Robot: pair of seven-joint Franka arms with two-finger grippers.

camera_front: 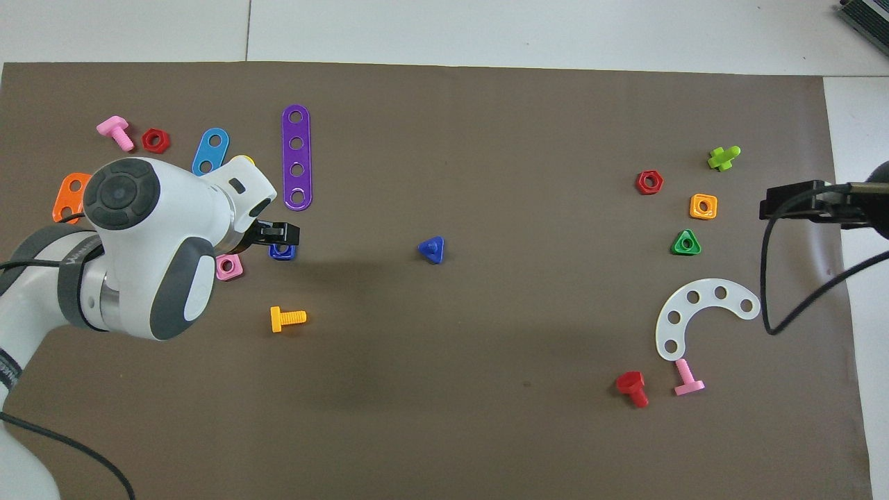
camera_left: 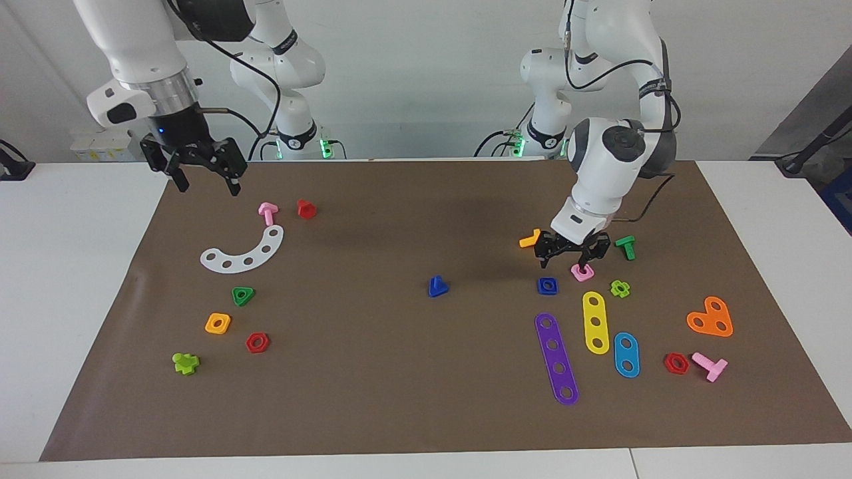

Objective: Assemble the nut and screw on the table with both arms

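The blue nut (camera_left: 547,285) (camera_front: 283,253) lies flat on the brown mat of the table (camera_left: 399,386), toward the left arm's end. My left gripper (camera_left: 567,261) (camera_front: 268,240) hangs open and low, about a hand's width above the mat. It is over the spot where the blue nut and a pink nut (camera_left: 582,271) lie side by side, and it grips nothing. The blue screw (camera_left: 437,287) (camera_front: 432,249) lies alone mid-mat. My right gripper (camera_left: 208,188) (camera_front: 781,208) is open and raised over the mat's side at the right arm's end.
An orange screw (camera_left: 532,239), a green screw (camera_left: 626,247), a green cross piece (camera_left: 620,288) and yellow (camera_left: 596,322) and purple (camera_left: 556,358) strips crowd around the left gripper. A white curved strip (camera_left: 243,253) and several nuts lie toward the right arm's end.
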